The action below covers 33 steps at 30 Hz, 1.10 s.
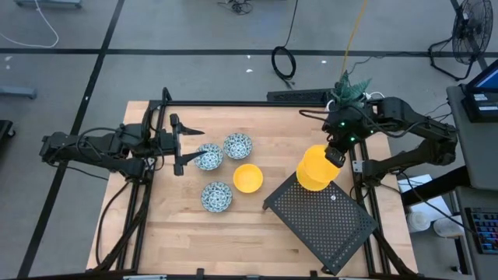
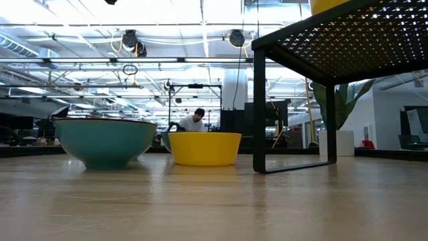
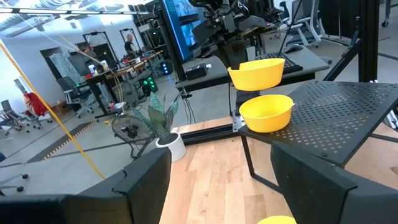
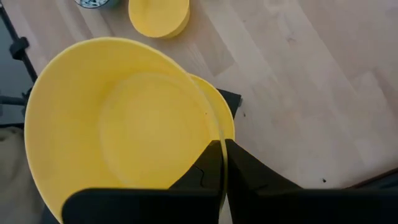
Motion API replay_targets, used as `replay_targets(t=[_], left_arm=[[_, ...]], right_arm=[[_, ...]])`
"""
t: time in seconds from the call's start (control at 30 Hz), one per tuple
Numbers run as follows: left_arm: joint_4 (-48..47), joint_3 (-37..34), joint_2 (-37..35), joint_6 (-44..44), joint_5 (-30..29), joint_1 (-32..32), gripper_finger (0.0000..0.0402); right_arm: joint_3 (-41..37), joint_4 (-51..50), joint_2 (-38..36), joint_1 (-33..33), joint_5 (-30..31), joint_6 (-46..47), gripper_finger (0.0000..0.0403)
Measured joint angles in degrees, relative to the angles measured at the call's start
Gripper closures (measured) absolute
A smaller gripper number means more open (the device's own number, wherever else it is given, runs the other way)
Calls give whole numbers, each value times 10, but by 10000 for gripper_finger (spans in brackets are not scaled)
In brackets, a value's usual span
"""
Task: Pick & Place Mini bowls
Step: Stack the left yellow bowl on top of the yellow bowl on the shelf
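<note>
The right gripper point(image 1: 333, 156) pinches the rim of a yellow bowl point(image 1: 317, 161), its two fingers point(image 4: 245, 171) clamped on either side of the bowl's thin wall, and holds it in the air directly above a second yellow bowl point(image 3: 266, 112) that sits on the far corner of the black perforated stand point(image 1: 323, 218). Seen past the fingers, the lower bowl's rim peeks out just beyond the held one, so the two are nearly concentric, the carried bowl offset only slightly. The left wrist view shows a clear gap between them: the held bowl hangs level, mouth up, with the seated bowl straight beneath it. The coming move appears to be a plain descent to nest one in the other, and it turns on keeping that vertical line; the pinched rim is on the side toward the right arm, so any tilt would likely drop the far edge first.

The left gripper point(image 1: 180, 145) waits with its fingers spread apart, empty, beside the remaining bowls on the wooden table point(image 1: 179, 233): three patterned bowls point(image 1: 210, 156) and a third yellow bowl point(image 1: 247, 177), all resting mouth up. The nearest patterned bowl lies just off its fingertips, well apart from the stand.
</note>
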Motion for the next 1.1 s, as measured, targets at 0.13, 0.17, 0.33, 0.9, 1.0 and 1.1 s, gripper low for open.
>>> replay_targets(t=[0.13, 0.17, 0.33, 0.9, 1.0, 1.1], left_arm=[[0, 0, 0, 0, 0, 0, 128], [0, 0, 0, 0, 0, 0, 128], [0, 0, 0, 0, 0, 0, 128], [0, 0, 0, -2, 0, 0, 128], [0, 0, 0, -2, 0, 0, 128], [0, 0, 0, -2, 0, 0, 128]], right_arm=[[0, 0, 1, 0, 10, -2, 403], [0, 0, 2, 0, 10, -5, 403], [0, 0, 2, 0, 15, -15, 403], [-66, 22, 2, -3, 8, -24, 403], [-73, 27, 2, -3, 8, -26, 403], [-80, 37, 2, -3, 6, -26, 403]])
